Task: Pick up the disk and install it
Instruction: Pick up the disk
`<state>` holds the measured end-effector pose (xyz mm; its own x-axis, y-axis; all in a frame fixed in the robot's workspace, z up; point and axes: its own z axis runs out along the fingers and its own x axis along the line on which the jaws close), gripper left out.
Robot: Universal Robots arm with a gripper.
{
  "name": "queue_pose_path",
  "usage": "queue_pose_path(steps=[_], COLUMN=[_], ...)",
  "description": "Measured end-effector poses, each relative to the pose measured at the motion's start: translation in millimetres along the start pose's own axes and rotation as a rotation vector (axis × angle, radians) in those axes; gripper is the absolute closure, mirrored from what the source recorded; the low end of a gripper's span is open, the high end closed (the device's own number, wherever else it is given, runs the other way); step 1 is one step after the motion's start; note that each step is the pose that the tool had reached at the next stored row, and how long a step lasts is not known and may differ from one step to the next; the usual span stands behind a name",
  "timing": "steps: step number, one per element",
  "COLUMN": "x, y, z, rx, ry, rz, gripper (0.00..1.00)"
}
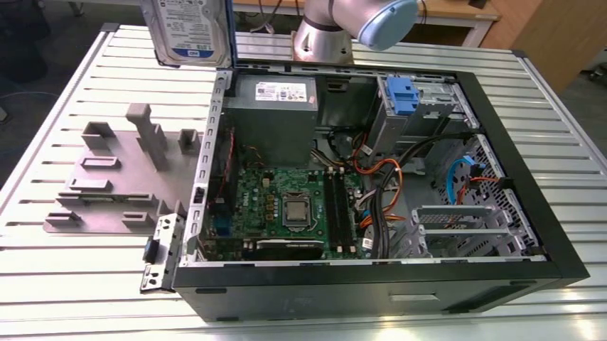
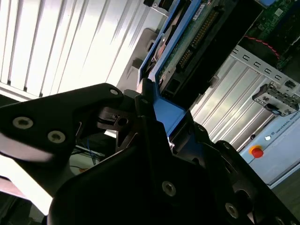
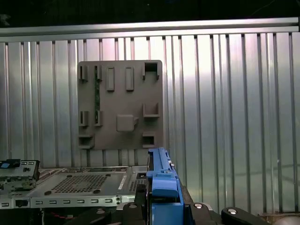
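The disk (image 1: 190,28) shows upright in the upper left of the frame, its label facing the camera and its top cut off by the frame edge. Just right of it, at top centre, is the arm (image 1: 328,32) with a blue joint cap. An open case (image 1: 379,288) lies on the slatted bench (image 1: 67,291), filling the centre and right. Inside it are a motherboard (image 1: 284,202) at centre, a power supply (image 1: 275,96) above that, a blue latch (image 1: 402,96) at upper right and orange cables (image 1: 379,170). A grey holder block (image 1: 109,195) lies at middle left, just beside the case.
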<state>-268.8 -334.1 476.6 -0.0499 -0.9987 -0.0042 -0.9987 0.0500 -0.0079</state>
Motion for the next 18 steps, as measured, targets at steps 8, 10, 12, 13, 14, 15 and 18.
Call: queue_pose_path(steps=[8,10,12,13,14,15,18], x=[-0.4,-0.5,-0.6,-0.7,-0.7,-0.8,-0.9], y=[-8.3,-10.5,-12.6,-13.6,-14.7,-15.8,-18.9], z=[0.1,0.2,0.2,0.2,0.3,0.3,0.3], rx=[0.0000,0.0000,0.0000,-0.0001,0.0000,0.0000,0.0000], ry=[0.0000,0.0000,0.0000,0.0000,0.0000,0.0000,0.0000], rz=[0.000,0.000,0.000,0.000,0.000,0.000,0.000], gripper=[0.64,0.64,0.64,0.64,0.64,0.64,0.64])
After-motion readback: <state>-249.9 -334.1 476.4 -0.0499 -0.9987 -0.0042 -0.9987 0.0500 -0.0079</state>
